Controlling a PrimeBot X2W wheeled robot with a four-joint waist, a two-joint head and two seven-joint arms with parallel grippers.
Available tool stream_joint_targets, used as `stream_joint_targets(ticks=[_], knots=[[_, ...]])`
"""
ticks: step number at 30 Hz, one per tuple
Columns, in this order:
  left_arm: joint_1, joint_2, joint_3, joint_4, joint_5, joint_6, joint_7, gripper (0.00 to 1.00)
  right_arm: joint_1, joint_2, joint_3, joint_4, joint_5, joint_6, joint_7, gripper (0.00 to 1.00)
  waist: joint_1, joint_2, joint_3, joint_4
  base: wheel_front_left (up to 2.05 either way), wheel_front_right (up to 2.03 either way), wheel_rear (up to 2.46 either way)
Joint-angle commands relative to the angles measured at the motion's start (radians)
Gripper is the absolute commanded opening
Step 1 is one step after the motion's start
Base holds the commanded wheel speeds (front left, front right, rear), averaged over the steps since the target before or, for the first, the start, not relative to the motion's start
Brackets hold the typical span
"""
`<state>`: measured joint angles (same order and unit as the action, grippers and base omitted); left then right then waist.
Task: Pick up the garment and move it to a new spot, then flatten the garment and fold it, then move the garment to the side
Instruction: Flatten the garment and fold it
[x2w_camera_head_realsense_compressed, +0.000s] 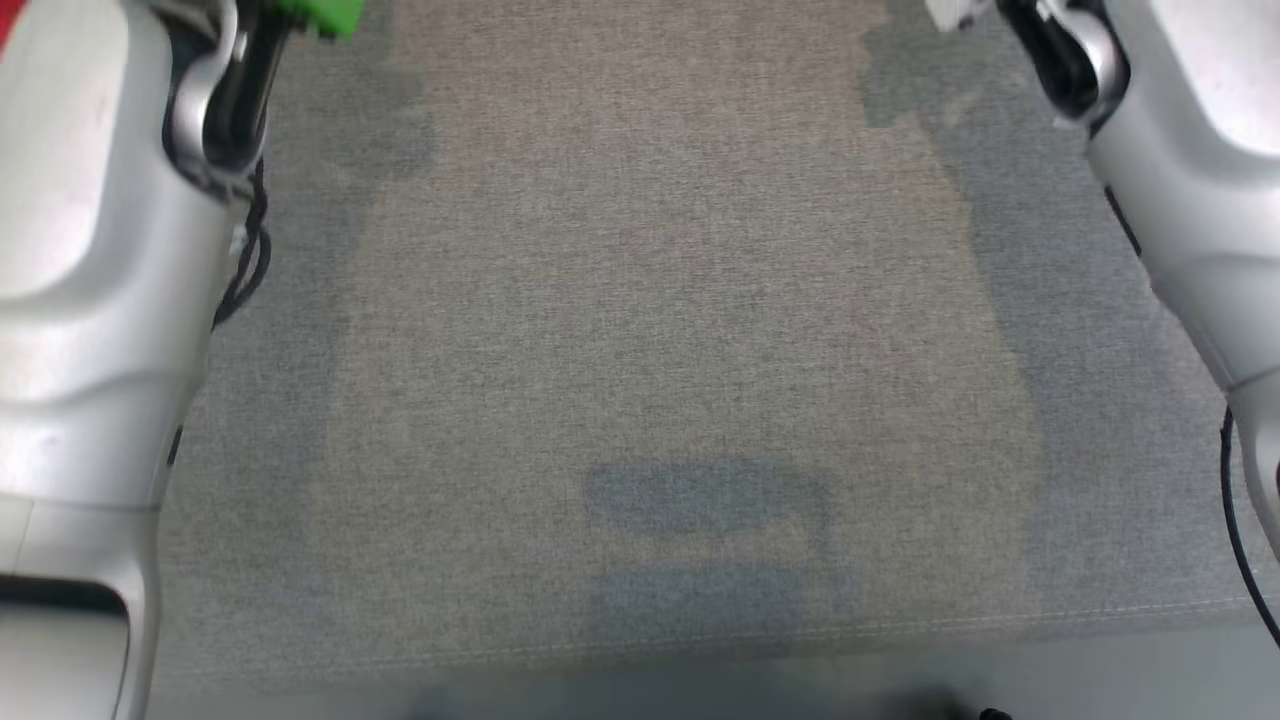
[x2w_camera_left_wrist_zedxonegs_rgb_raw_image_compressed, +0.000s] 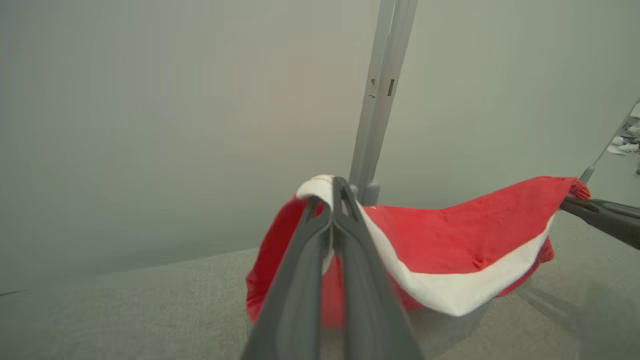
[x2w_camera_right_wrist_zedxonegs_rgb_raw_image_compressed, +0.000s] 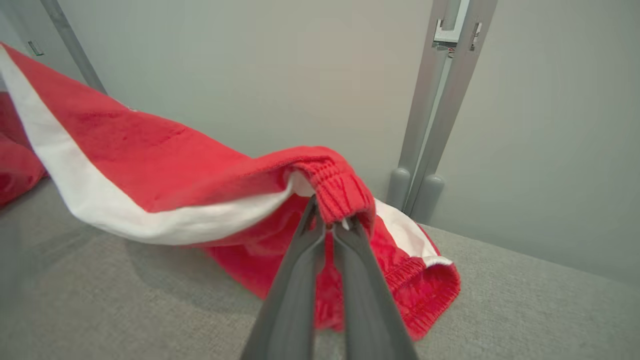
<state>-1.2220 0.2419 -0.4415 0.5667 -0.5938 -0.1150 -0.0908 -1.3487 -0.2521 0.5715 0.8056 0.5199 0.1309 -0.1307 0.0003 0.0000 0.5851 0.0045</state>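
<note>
Your left gripper (x2w_camera_left_wrist_zedxonegs_rgb_raw_image_compressed: 331, 196) is pinched tight on a white-edged part of the garment (x2w_camera_left_wrist_zedxonegs_rgb_raw_image_compressed: 450, 235), its two fingers pressed together and the cloth folded over their tips. Your right gripper (x2w_camera_right_wrist_zedxonegs_rgb_raw_image_compressed: 330, 222) is clamped the same way on a ribbed elastic hem, with red cloth draped over its closed fingers.

In the left wrist view you can see the right gripper's dark fingers coming in from the right edge and holding the far corner. The garment hangs between your two grippers as a sagging span, red with a broad white stripe. Its lower folds drop towards the grey surface (x2w_camera_right_wrist_zedxonegs_rgb_raw_image_compressed: 525, 300) and appear to rest on it near the foot of the post (x2w_camera_right_wrist_zedxonegs_rgb_raw_image_compressed: 440, 110). The held edges are lifted clear of the surface.

Both grippers point towards the pale wall (x2w_camera_left_wrist_zedxonegs_rgb_raw_image_compressed: 150, 125), raised above the surface and tilted slightly down.

In the head view your left forearm (x2w_camera_head_realsense_compressed: 90, 250) and right forearm (x2w_camera_head_realsense_compressed: 1190, 170) reach forward along the two sides, well apart, running up to the top edge with the surface between them.
</note>
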Motion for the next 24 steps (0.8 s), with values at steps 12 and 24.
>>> stream_joint_targets(ticks=[12, 24], knots=[[0.354, 0.162, 0.001, -0.290, -0.151, -0.015, -0.003, 0.00, 0.141, -0.220, 0.283, -0.255, 0.342, 0.000, 0.009, 0.00, -0.0003, 0.0000, -0.051, -0.012, 0.00, 0.00, 0.00], [0.846, 0.236, -0.019, -0.563, -0.142, 0.075, -0.118, 0.00, 0.476, -0.361, 0.358, -0.478, 0.413, 0.000, -0.120, 0.00, -0.0003, 0.0000, -0.232, -0.008, 0.00, 0.00, 0.00]])
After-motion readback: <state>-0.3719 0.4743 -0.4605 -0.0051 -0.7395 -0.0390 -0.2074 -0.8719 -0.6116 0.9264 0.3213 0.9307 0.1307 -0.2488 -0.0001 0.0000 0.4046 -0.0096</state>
